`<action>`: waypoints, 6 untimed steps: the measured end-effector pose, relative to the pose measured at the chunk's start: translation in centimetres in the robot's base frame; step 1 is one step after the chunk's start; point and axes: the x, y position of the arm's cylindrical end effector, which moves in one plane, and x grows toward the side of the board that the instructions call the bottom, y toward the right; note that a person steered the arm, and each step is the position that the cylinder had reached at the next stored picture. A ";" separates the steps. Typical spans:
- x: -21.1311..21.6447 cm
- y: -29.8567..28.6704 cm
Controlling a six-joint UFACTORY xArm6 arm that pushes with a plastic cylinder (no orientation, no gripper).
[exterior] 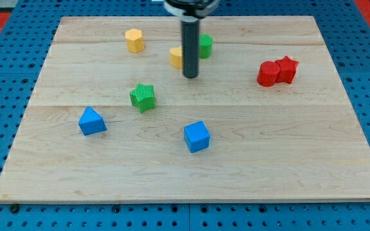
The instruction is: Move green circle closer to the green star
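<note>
The green circle (205, 45) sits near the view's top centre, partly hidden behind my dark rod. The green star (143, 96) lies lower and to the left, well apart from it. My tip (190, 77) rests on the board just below the green circle and right beside a yellow block (176, 57), which the rod partly covers. The tip is to the right of and above the green star.
A yellow hexagon-like block (133, 40) sits at the top left. A red circle (268, 73) and a red star (287, 68) touch at the right. A blue triangle-like block (92, 120) and a blue cube (196, 136) lie lower down. The wooden board (313, 167) rests on blue pegboard.
</note>
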 end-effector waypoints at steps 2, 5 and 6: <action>-7.7 -11.0; -10.7 4.2; -8.9 6.6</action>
